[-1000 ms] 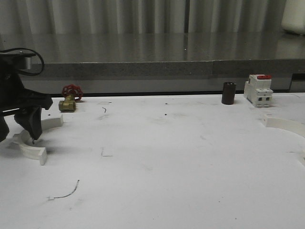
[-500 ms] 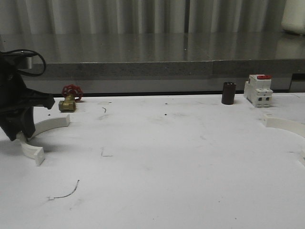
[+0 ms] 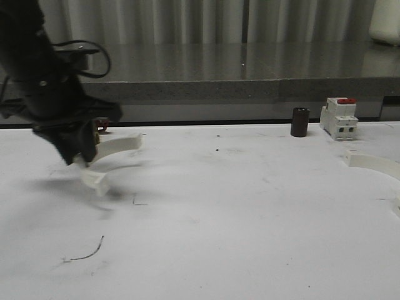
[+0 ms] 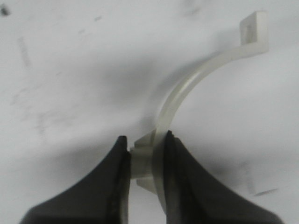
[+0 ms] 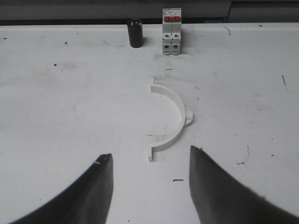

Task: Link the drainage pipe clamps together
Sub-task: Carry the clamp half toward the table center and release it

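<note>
At left of the white tabletop point(image 3: 250, 206): left gripper point(image 3: 80, 157) now clear of the surface and displaced toward the table's middle compared with half a second ago, when sat low at the far left edge beside the brass valve with red handwheel point(image 3: 100, 127). Clamped across its jaws: one white plastic semicircular half-ring clamp point(image 3: 112, 156), no longer lying flat as before but carried, blurred with motion, shadow cast on the table beneath. In the left wrist view, black fingers point(image 4: 117, 186) pinched on the side lug and band of that half-ring point(image 4: 187, 88), arc curving away to a square end tab; grip looks narrow, taken at mid-arc. Second white half-ring clamp point(image 5: 170, 119) flat on the table well apart to the right, near the white boxy breaker with red switch point(image 5: 171, 31) and the small dark cylinder point(image 5: 135, 33); seen in the front view only as a partial arc at the right edge point(image 3: 375, 164). Right gripper point(image 5: 149, 186) hovering over that second half-ring, jaws spread wide, nothing between them. Reading: pick-up of first half done, transport toward the mate under way; joining not yet begun, halves well apart. Risk judged: rotation of the held half in so slim a pinch, spoiling tab alignment at mating.
</note>
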Robot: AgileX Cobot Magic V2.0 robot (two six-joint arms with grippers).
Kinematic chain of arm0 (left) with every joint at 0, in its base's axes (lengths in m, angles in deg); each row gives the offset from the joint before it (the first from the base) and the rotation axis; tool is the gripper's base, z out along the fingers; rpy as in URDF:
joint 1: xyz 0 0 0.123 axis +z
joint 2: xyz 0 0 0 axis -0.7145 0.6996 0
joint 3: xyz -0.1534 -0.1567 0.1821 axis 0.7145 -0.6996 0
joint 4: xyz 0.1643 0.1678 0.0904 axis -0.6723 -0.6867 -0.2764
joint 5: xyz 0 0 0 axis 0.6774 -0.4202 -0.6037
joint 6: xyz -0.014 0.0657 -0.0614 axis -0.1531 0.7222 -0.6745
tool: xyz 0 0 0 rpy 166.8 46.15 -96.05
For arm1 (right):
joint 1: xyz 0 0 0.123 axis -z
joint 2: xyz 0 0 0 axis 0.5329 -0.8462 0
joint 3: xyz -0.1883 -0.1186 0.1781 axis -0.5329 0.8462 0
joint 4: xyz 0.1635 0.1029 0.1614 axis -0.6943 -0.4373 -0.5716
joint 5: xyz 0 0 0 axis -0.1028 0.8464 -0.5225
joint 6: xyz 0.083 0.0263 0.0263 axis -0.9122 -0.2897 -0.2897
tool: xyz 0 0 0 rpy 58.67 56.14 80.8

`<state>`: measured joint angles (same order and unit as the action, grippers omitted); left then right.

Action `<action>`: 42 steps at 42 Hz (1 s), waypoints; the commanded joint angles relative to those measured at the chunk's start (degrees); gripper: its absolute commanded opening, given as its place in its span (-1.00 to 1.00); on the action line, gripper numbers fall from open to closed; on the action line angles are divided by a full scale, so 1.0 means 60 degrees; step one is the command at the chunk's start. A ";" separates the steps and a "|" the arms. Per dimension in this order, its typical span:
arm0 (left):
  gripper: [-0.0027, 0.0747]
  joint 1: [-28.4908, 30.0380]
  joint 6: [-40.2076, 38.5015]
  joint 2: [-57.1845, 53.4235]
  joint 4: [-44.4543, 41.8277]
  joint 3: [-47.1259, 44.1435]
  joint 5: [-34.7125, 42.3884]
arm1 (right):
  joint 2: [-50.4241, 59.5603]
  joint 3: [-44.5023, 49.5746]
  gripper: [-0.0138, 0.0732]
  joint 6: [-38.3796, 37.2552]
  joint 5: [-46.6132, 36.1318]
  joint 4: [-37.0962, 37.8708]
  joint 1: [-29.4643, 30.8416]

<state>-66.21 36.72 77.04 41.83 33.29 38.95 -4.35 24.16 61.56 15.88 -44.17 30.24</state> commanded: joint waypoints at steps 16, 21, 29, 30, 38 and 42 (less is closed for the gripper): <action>-0.90 -0.2498 -0.4280 0.1472 -0.0946 0.3052 -0.0507 | -0.0056 -0.0274 0.26 0.0022 -0.0621 0.0003 0.0055; -0.90 -0.2685 -0.4657 0.1852 -0.0962 0.3406 -0.0747 | -0.0056 -0.0274 0.26 0.0022 -0.0621 0.0003 0.0055; -0.88 -0.2746 -0.4700 0.1963 -0.0962 0.3504 -0.0814 | -0.0056 -0.0274 0.26 0.0022 -0.0621 0.0003 0.0055; -0.86 -0.2746 -0.4700 0.1963 -0.0962 0.3504 -0.0834 | -0.0056 -0.0274 0.26 0.0022 -0.0621 0.0003 0.0055; -0.47 -0.2746 -0.4700 0.1963 -0.0948 0.3504 -0.0878 | -0.0056 -0.0274 0.26 0.0022 -0.0621 0.0003 0.0055; -0.32 -0.2746 -0.4700 0.1963 -0.0927 0.3504 -0.0878 | -0.0056 -0.0274 0.26 0.0022 -0.0621 0.0003 0.0055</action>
<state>-82.26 9.07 92.24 36.37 52.50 32.53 -4.35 24.16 61.46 15.88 -44.17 30.24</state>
